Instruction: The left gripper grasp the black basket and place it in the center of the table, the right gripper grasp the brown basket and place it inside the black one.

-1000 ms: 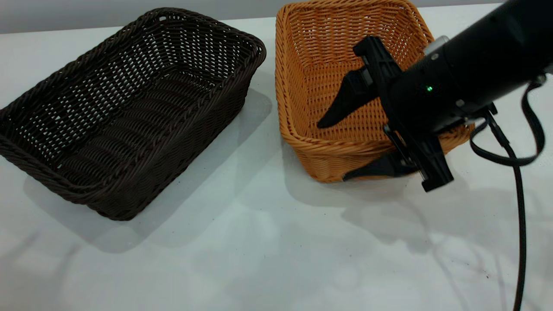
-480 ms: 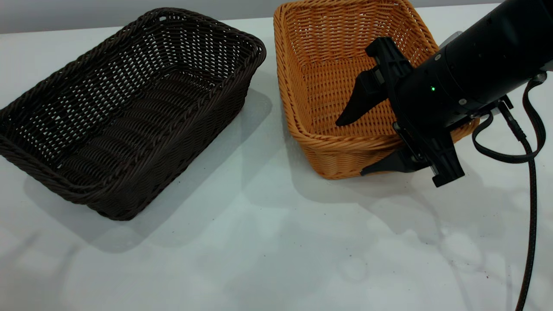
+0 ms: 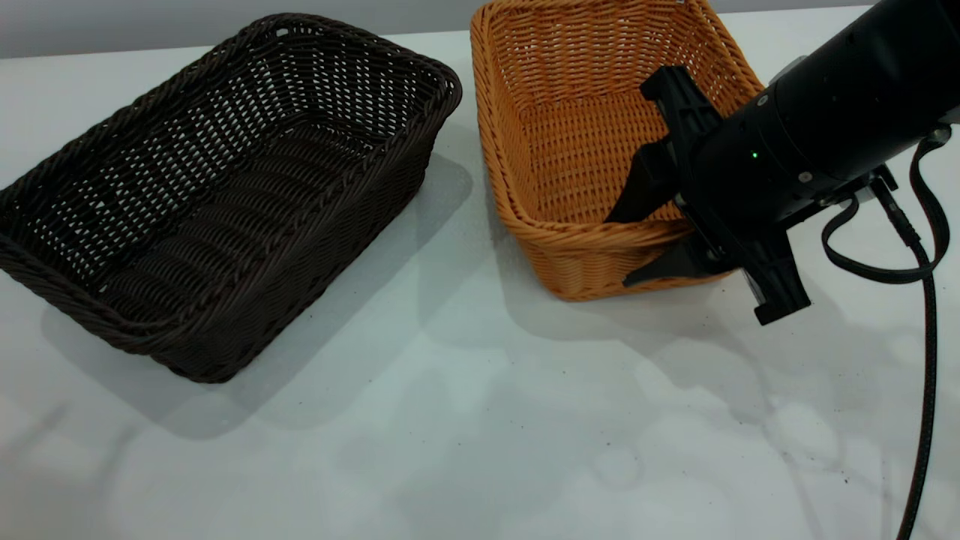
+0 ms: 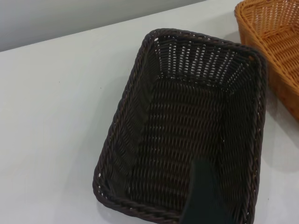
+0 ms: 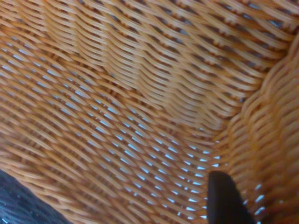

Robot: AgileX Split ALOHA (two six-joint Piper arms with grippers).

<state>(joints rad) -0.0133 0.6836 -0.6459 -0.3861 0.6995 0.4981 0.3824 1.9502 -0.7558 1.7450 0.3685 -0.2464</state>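
Exterior view: a pale surface [image 3: 465,420] carries two woven baskets side by side. The black basket [image 3: 217,195] sits toward nine o'clock, set at a slant, with a dark shadow on the surface beside it. The brown basket [image 3: 600,142] sits toward one o'clock, just beside the black one but not touching it; its near end looks raised a little off the surface, with shadow beneath it. The right gripper [image 3: 634,244] reaches in from three o'clock – a bulky black arm end with a small green light and a black cable [image 3: 926,360] looping down at its side. Its jaws are closed narrowly across the brown basket's near rim, one finger inside the basket and the other against the outer wall, so the wall is pinched between them. The left arm is not seen here.

Left wrist view: the black basket [image 4: 196,126] fills most of the picture, resting on the surface [image 4: 56,116], seen from above with its openwork sides flaring out. A corner of the brown basket [image 4: 275,42] shows beyond it. One dark finger [image 4: 203,196] of the left gripper hangs over the black basket's inside – how far these jaws are open I cannot tell.

Right wrist view: orange-tan weave of the brown basket [image 5: 131,93] fills the picture at very close range, and a dark fingertip [image 5: 224,198] lies against it.
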